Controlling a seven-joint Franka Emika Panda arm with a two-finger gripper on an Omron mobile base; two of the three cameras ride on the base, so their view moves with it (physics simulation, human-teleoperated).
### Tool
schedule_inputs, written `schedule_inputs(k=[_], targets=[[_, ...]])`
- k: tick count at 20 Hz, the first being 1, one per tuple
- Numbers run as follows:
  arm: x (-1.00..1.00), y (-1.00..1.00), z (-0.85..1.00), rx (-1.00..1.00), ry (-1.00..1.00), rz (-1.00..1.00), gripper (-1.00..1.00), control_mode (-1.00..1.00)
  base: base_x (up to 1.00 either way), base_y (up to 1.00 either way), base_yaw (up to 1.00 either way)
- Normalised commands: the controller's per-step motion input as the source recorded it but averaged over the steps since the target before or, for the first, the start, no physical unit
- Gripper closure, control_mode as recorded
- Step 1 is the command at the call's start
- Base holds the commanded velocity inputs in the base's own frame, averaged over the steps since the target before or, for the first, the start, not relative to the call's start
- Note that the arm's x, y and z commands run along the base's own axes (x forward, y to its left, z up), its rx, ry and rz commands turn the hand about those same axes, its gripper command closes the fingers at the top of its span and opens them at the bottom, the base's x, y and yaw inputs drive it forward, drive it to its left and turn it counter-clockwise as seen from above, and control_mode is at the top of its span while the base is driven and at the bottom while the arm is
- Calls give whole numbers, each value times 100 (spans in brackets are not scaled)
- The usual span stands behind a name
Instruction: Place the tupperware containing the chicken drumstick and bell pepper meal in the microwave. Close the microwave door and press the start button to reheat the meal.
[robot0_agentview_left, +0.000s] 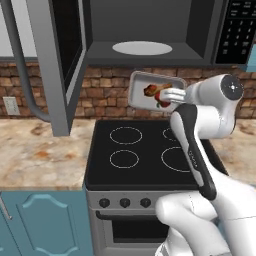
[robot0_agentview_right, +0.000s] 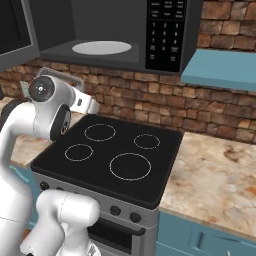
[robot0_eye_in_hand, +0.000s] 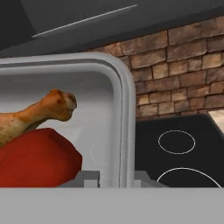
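- Overhead, microwave (robot0_agentview_left: 150, 35) sits above the jaws; microwave door (robot0_agentview_left: 55, 55) swung wide, turntable plate (robot0_agentview_left: 142, 48) bare.
- Keypad panel (robot0_agentview_right: 167, 30): marks too small to read; no brand legible.
- Tupperware (robot0_agentview_left: 152, 90) is airborne over the stove (robot0_agentview_left: 145, 150), tipped up; gripper (robot0_agentview_left: 172, 95) jaws pinch its rim wall.
- Judged stiff, light, slick plastic; a rim hold suits it.
- Drumstick (robot0_eye_in_hand: 37, 111) and bell pepper (robot0_eye_in_hand: 37, 159) lie loose and may slide.

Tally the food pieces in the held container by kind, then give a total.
Chicken drumstick: 1
Red bell pepper: 1
Total: 2, both in the tupperware gripped at its rim by the gripper.
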Motion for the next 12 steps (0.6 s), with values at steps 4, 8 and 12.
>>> schedule_inputs(k=[4,8,12], targets=[[23,0,50,-3,1,-7,100,-100,0,0,0],[36,0,29,-3,0,-9,100,-100,0,0,0],[42,0,31,-1,0,-11,100,-100,0,0,0]])
